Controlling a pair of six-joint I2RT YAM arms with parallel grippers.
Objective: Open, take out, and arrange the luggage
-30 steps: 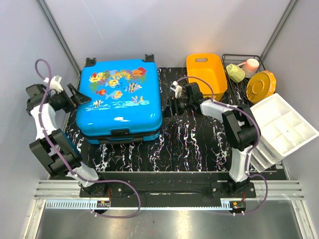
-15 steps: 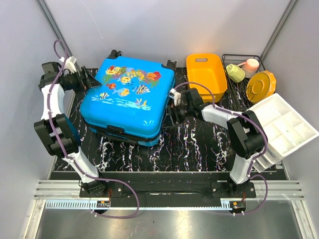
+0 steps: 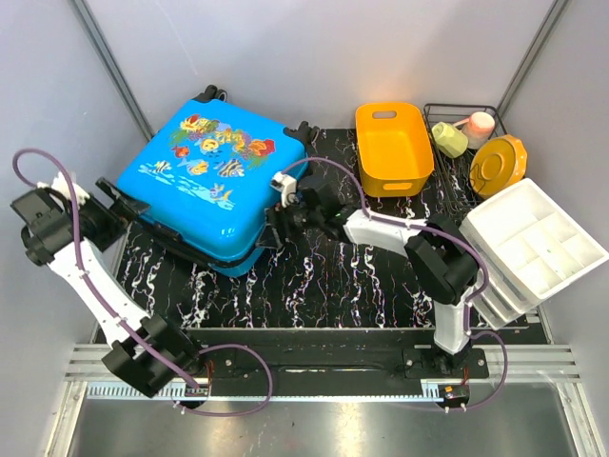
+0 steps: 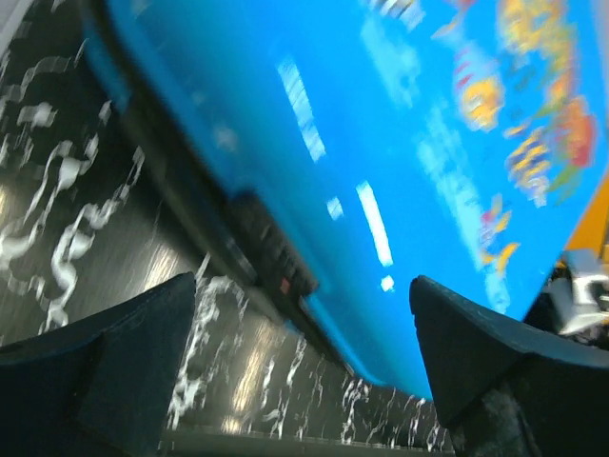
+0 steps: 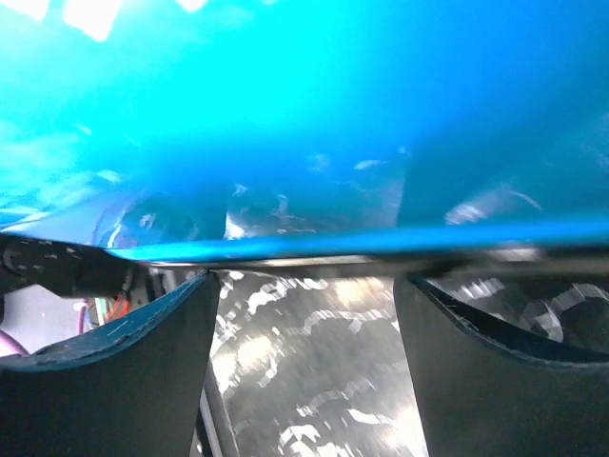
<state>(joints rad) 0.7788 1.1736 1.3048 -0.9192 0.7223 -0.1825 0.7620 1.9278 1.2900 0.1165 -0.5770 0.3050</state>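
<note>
Gaping wide and empty, my left pincer (image 3: 122, 202) hangs beyond the closed luggage (image 3: 205, 186), which lies skewed on the bench (image 3: 333, 276) left of the orange basket (image 3: 392, 148). My right pincer (image 3: 274, 221), likewise spread, seems to touch its basket-side edge.

luggage (image 3: 205, 186) slid left, turned, right pincer (image 3: 270, 227) following

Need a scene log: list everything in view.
bright blue hard-shell suitcase with fish print: one, blue, back left, closed
orange plastic basket: one, orange, back centre
black wire rack: one, black, back right
pale green cup: one, green, in rack
pink round item: one, pink, in rack
orange round dish: one, orange, by rack
white plastic compartment tray: at least one, white, right edge
black marbled tabletop: one, black-white, under all
left tool: one, black, open, left of suitcase
right tool: one, black, open, at suitcase's right edge
</note>
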